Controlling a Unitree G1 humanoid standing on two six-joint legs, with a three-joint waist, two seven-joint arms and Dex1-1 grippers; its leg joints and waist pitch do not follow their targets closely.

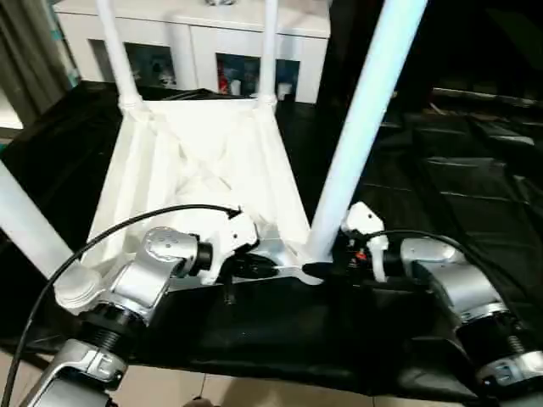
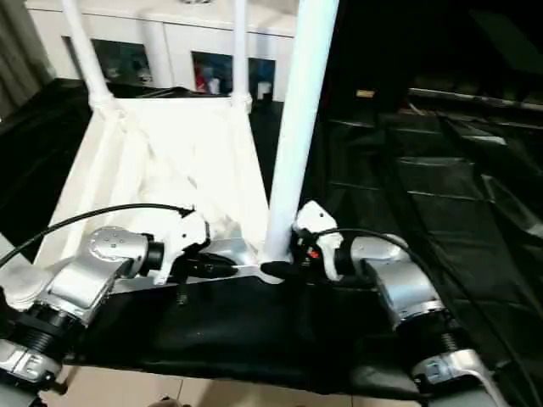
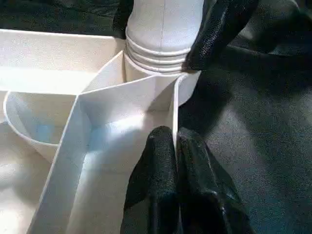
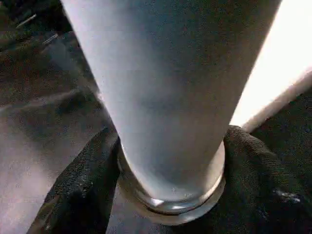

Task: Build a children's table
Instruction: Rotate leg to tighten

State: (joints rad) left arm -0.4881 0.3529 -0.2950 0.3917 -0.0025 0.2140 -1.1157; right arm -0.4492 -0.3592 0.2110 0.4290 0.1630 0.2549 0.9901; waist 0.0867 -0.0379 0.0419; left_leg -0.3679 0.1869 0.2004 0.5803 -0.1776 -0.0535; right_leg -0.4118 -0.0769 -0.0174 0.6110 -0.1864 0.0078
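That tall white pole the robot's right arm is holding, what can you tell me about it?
It is a long white tubular plastic leg, smooth and round, rising steeply and leaning a little out of the near right corner of the upside-down white ribbed tabletop. Its ringed base sits in the round corner socket. The right end effector, with its two black fingers, wraps around the leg just above the socket. The left end effector pinches a tabletop rib nearby, not touching the leg.

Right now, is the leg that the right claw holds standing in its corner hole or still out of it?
In. The leg stands upright with its base in the tabletop corner hole, right claw clamped around it.
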